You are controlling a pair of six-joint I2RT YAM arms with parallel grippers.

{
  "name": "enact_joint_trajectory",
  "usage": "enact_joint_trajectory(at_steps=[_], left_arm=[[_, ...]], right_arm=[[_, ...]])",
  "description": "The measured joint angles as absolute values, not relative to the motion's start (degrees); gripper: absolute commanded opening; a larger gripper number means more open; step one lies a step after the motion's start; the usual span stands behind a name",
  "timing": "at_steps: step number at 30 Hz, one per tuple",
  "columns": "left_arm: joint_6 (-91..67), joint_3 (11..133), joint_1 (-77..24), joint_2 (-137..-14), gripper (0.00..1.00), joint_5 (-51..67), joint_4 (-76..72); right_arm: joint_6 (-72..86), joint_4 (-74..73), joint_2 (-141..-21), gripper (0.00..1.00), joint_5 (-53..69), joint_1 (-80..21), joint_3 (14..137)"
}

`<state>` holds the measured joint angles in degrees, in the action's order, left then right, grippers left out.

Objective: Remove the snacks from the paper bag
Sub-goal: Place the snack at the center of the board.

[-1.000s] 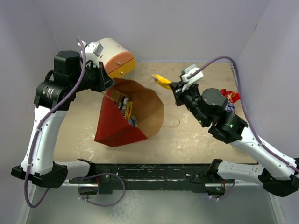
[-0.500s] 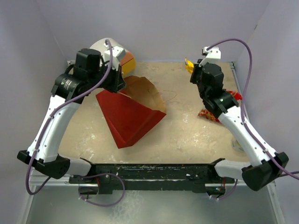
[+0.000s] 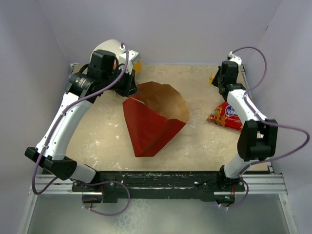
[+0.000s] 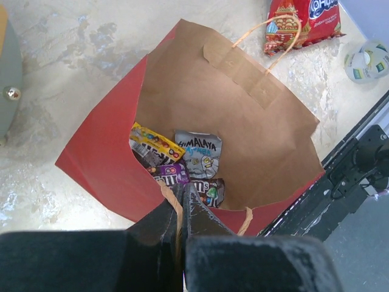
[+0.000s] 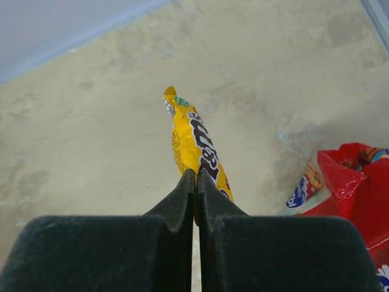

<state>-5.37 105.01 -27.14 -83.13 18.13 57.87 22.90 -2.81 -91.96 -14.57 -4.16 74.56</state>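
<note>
Snacks number six: four small packets (image 4: pixel 199 155) are seen inside the one paper bag (image 3: pixel 151 126) at mid-table, one big red bag (image 3: pixel 225 116) is laid on the table (image 3: pixel 97 131) to its right, and one yellow packet (image 5: pixel 193 137) is pinched in the right gripper (image 5: pixel 196 182) at the far right. The bag's far left rim is clamped between the jaws of the left gripper (image 4: pixel 182 210).

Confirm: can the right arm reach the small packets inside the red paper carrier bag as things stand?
Probably not yet: the right end effector is shut on a yellow crinkly packet, off near the far right corner. Otherwise the red paper carrier bag gapes open, small packets uncovered.
</note>
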Motion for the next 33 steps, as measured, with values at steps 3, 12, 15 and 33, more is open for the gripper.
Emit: enact_joint_trajectory(at_steps=[3, 12, 15, 33], left_arm=[[-5.37, 105.01, -27.14, -83.15, 0.0, 17.3, 57.93], [-5.56, 104.99, -27.14, -82.78, 0.0, 12.05, 58.17], [-6.42, 104.64, -27.14, -82.11, 0.0, 10.61, 58.33], [-16.78, 101.21, -27.14, -78.59, 0.0, 11.03, 58.63]], right_arm=[[24.29, -3.38, -96.44, 0.0, -13.65, -1.67, 74.61], [27.14, -3.99, -98.21, 0.07, -10.94, 0.32, 72.86], [28.1, -5.65, -98.24, 0.24, -10.22, 0.32, 72.44], [24.18, -17.69, -79.4, 0.81, 15.92, -3.9, 65.45]])
